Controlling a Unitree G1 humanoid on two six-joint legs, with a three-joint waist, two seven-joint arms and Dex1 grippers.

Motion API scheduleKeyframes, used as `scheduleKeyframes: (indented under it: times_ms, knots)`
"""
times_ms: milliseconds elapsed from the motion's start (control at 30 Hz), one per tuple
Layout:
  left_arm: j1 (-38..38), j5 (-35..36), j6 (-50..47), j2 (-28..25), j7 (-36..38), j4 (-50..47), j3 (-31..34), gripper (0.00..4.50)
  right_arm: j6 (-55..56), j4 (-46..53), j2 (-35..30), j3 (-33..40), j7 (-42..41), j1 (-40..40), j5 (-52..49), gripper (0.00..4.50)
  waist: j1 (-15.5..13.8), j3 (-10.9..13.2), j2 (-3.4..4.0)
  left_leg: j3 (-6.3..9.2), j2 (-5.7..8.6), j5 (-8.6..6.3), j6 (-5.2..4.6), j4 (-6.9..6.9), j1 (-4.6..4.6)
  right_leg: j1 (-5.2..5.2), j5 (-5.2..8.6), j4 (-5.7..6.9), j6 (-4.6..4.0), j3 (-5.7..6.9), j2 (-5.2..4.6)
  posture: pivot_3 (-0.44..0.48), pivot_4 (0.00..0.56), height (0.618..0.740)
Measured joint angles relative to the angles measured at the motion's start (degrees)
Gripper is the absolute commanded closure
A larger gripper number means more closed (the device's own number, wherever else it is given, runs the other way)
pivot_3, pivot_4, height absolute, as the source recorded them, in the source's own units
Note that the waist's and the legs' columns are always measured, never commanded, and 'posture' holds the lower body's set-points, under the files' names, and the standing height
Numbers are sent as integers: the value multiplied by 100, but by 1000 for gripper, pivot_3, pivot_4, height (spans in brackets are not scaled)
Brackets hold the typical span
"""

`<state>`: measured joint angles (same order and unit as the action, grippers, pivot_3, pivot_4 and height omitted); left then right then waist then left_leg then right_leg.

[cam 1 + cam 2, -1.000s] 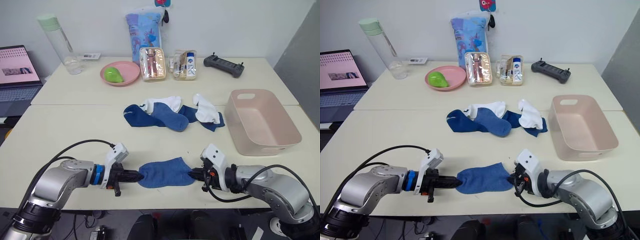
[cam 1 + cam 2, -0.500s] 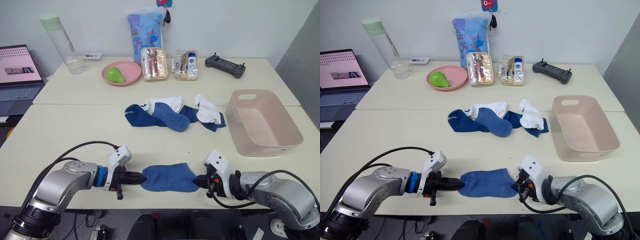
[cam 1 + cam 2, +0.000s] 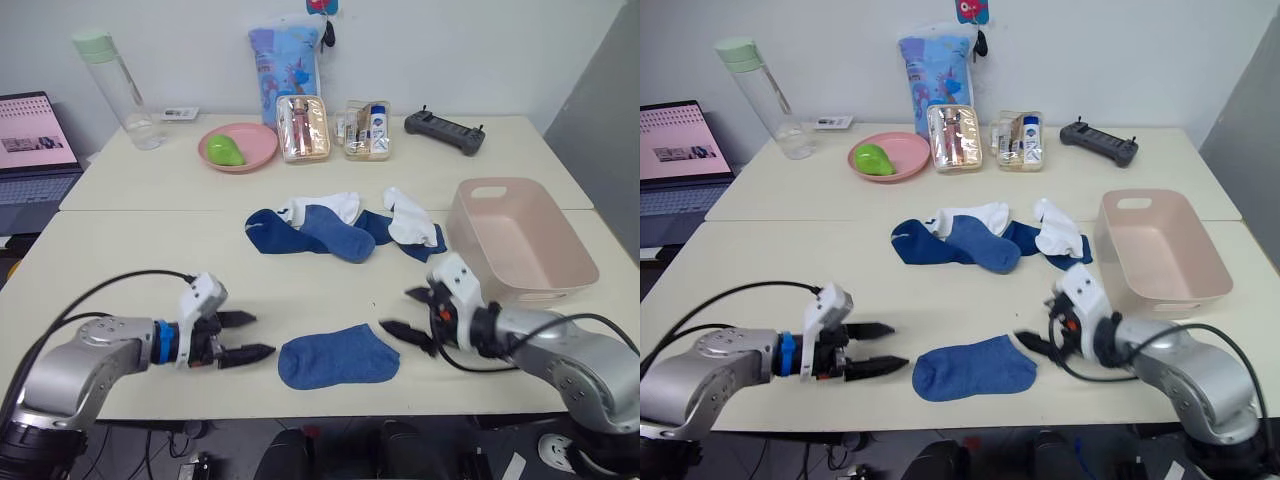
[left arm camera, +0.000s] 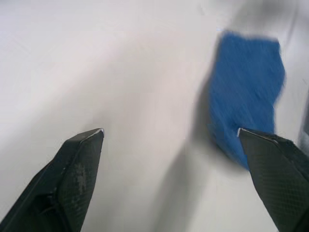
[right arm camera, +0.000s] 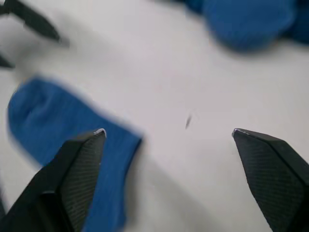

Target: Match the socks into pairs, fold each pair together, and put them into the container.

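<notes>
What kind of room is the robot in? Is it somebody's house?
Probably an office or lab, not a house. Plain pale tables are pushed together, an open laptop sits on the left, and a black handheld controller lies at the far edge near the wall.

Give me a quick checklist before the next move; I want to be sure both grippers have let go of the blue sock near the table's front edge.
1. Left gripper fingers open, clear of the flat royal blue ankle sock: ok.
2. Right gripper fingers open, off that sock: ok.
3. Sock lying flat on the cream table: ok.
4. Whether it is one sock or a folded pair: cannot tell.
5. Pale pink rectangular plastic tub empty and unobstructed: ok.
6. Pile of blue and white socks unsorted: not ok.
</notes>
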<state>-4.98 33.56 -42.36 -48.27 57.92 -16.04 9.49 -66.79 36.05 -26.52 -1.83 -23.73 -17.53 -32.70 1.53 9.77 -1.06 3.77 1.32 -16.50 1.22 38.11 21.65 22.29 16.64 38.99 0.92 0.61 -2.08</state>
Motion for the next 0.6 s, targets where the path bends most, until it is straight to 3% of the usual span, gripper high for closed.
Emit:
scheduleKeyframes:
  times_ms: [200,533,600]
  knots:
    - [-366,488,379,204,138,-243,469,41,3,-1000,1313,-32,1137,-795,485,0,-2,0,0,-7,5,2,5,-1,18,17,0,-4,-1,-5,-7,0,150,733]
    - [-570,699,546,241,147,-367,576,41,407,-2787,2490,210,2292,-1457,1308,0,17,0,1,-12,5,3,6,-4,15,26,-2,8,-3,-6,-4,0,150,733]
    - [-559,692,558,265,145,-365,548,0,539,-3086,2641,298,2354,-1556,1354,392,17,0,1,-13,5,2,6,-5,17,27,-2,7,-3,-7,-3,0,150,733]
